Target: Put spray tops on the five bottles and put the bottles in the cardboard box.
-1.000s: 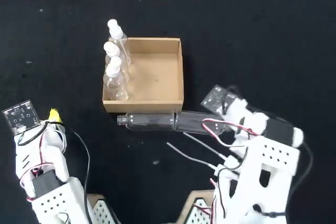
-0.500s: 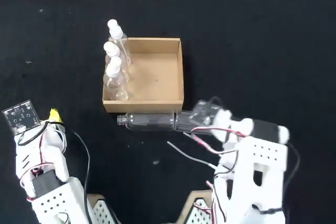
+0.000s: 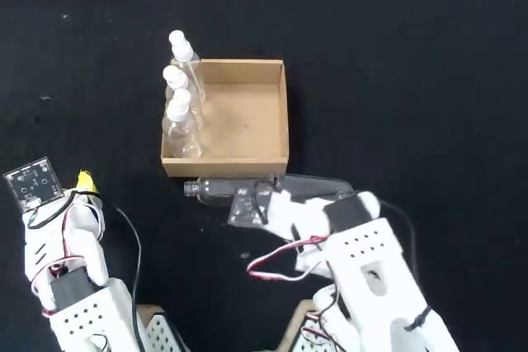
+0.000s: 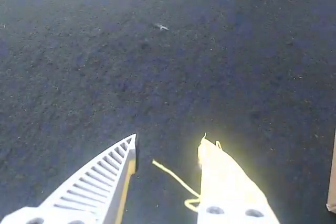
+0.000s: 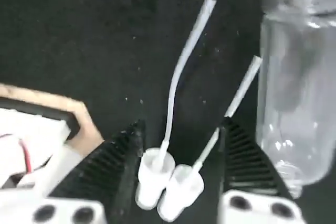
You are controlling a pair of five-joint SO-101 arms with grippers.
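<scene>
Right gripper (image 5: 178,145) had jaws wide, straddling two spray tops (image 5: 153,176) on the table (image 5: 79,35). Left gripper (image 4: 168,142) was parted, empty. Uncapped bottles (image 3: 214,190) lay at cardboard box's (image 3: 247,121) 6 o'clock.

My bench (image 3: 429,80) wears matt black cloth, faintly fuzzy. The cardboard box (image 3: 247,117) is dull brown paperboard. The bottles (image 3: 223,190) are clear, glossy plastic, and the spray tops (image 5: 163,182) smooth white plastic. My right hand (image 5: 182,124) is ribbed matt black plastic; my left hand (image 4: 169,139) is ribbed white and yellow plastic.
</scene>
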